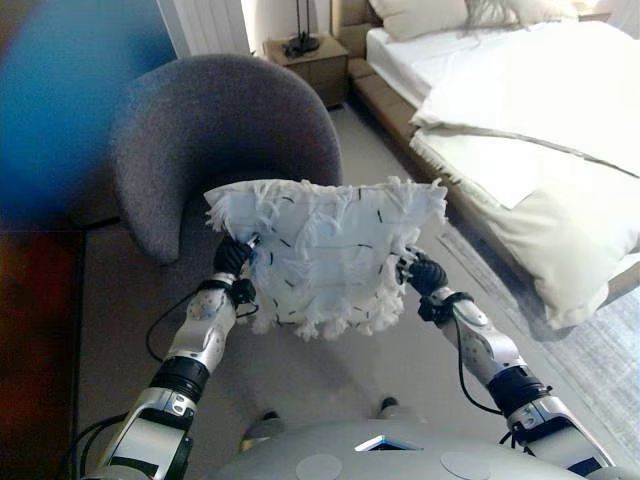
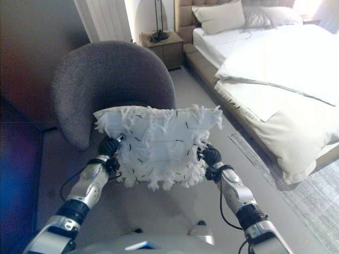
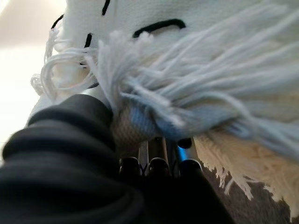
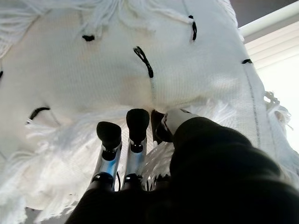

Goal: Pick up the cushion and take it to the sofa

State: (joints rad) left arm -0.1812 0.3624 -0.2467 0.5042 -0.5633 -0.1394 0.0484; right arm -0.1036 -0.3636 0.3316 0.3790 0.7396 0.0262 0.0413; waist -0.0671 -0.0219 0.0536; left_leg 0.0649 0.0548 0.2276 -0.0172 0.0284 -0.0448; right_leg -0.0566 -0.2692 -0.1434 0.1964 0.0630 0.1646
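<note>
The left hand (image 1: 232, 257) pressed the cushion's (image 1: 325, 250) left edge, its fingers buried in fringe, so its grip could not be judged. The right hand (image 1: 424, 270) pushed against the opposite side with fingers (image 4: 137, 122) extended and tips touching the fabric. The cushion hung between them above the floor: white, fringed, flecked with short black stitches. Behind stood a grey tub armchair (image 1: 215, 130), with a bed (image 1: 540, 130) at right.

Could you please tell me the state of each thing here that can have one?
Cushion: lifted, held between both hands before the chair.
Left hand: pressed to the cushion's side, fingers hidden.
Right hand: pressed to the other side, fingers straight.
Chair: empty.
Bed: made, pillows on top.
</note>
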